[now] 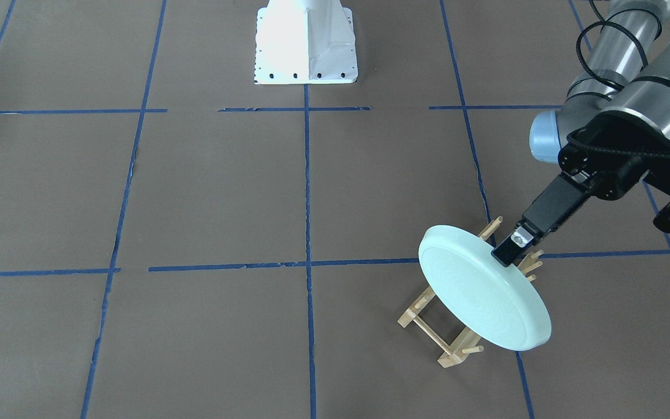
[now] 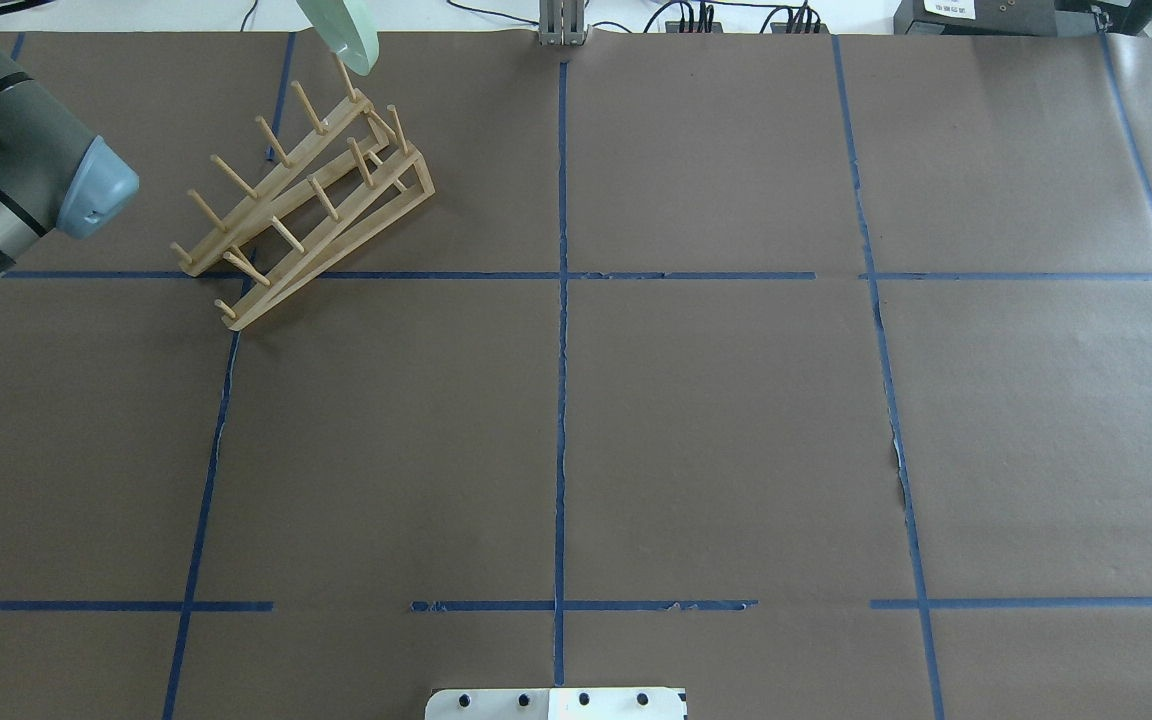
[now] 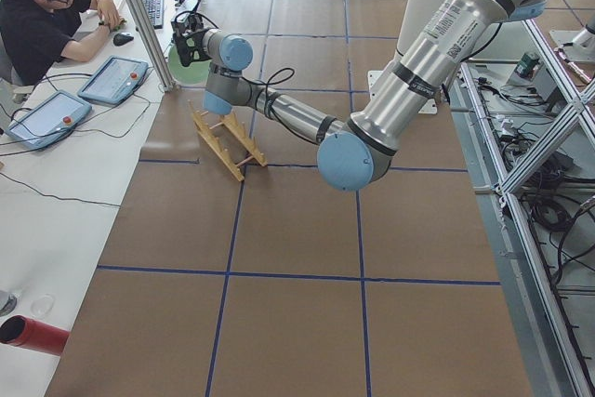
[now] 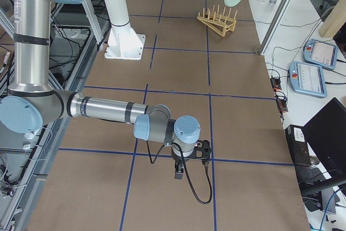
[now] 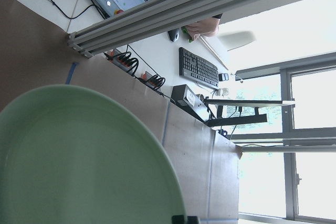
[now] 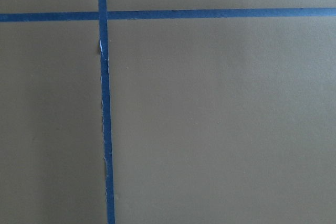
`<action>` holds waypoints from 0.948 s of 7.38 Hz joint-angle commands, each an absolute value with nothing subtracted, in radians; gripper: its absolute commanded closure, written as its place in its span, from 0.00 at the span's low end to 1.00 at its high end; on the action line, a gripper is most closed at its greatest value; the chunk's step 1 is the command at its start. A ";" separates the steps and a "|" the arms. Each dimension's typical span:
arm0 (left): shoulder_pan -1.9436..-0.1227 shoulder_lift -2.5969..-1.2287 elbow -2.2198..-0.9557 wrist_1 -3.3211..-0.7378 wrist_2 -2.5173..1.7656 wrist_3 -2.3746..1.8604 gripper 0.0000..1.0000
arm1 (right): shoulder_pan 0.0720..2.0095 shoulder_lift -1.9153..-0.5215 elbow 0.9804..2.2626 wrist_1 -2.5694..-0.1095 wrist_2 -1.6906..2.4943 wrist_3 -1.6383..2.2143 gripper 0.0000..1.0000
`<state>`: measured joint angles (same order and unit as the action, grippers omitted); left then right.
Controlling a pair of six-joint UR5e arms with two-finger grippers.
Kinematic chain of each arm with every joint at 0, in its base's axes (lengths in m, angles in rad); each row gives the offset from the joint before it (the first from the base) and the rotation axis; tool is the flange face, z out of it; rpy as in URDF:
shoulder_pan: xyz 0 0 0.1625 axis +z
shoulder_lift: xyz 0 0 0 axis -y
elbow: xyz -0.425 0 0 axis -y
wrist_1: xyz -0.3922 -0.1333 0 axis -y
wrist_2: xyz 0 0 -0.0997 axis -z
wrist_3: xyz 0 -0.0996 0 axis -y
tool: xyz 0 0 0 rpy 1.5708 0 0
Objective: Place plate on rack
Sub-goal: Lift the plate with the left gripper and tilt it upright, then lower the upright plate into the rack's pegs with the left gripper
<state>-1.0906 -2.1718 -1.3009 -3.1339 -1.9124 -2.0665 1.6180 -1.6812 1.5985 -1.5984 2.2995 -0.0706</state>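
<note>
Plate (image 1: pixel 480 291) — one, tilted over one rack (image 1: pixel 450 354) — pinched at the rim by left fingers (image 1: pixel 505 252); right fingers (image 4: pixel 178 173): empty.

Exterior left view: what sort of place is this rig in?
Most likely a robotics lab workcell: a table covered in brown paper gridded with blue tape, an operator seated at a side desk, and two teach pendants nearby.
</note>
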 commanded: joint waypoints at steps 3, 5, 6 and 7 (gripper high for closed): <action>-1.054 -2.155 -1.266 -3.162 -1.855 -2.068 1.00 | 1.618 -1.681 1.598 -1.598 2.299 -0.071 0.00; -1.023 -2.154 -1.256 -3.162 -1.830 -2.066 1.00 | 1.617 -1.681 1.598 -1.598 2.299 -0.071 0.00; -1.011 -2.154 -1.253 -3.162 -1.810 -2.065 1.00 | 1.617 -1.681 1.600 -1.598 2.299 -0.071 0.00; -1.002 -2.152 -1.253 -3.162 -1.804 -2.060 1.00 | 1.617 -1.681 1.600 -1.598 2.299 -0.071 0.00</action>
